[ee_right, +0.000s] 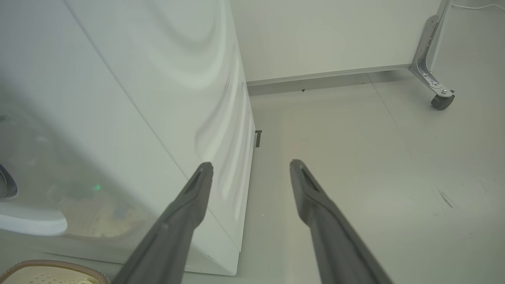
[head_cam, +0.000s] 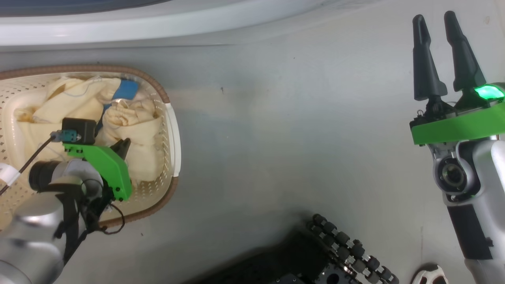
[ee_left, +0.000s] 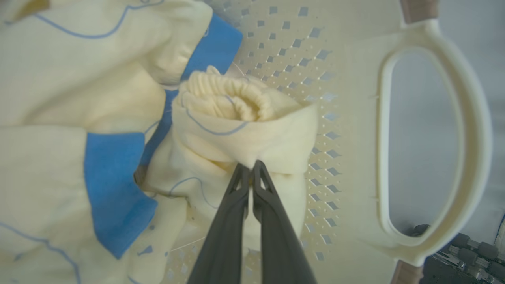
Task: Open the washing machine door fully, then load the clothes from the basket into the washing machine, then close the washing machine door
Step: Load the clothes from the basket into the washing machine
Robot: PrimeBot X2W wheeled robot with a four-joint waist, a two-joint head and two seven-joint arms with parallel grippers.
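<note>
Pale yellow clothes lie heaped in the one basket near the washing machine, so loading looks barely begun; the door's position cannot be told. The left end effector is clenched on a fabric fold, while the right end effector hangs released. At least two tangled bundles.

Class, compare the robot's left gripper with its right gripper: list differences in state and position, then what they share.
1. The left gripper is pinched shut on a fold of the clothes; the right gripper stands open, holding nothing.
2. The left gripper reaches into the basket; the right gripper hangs over the floor beside the washing machine.
Shared: two long dark fingers each.
</note>
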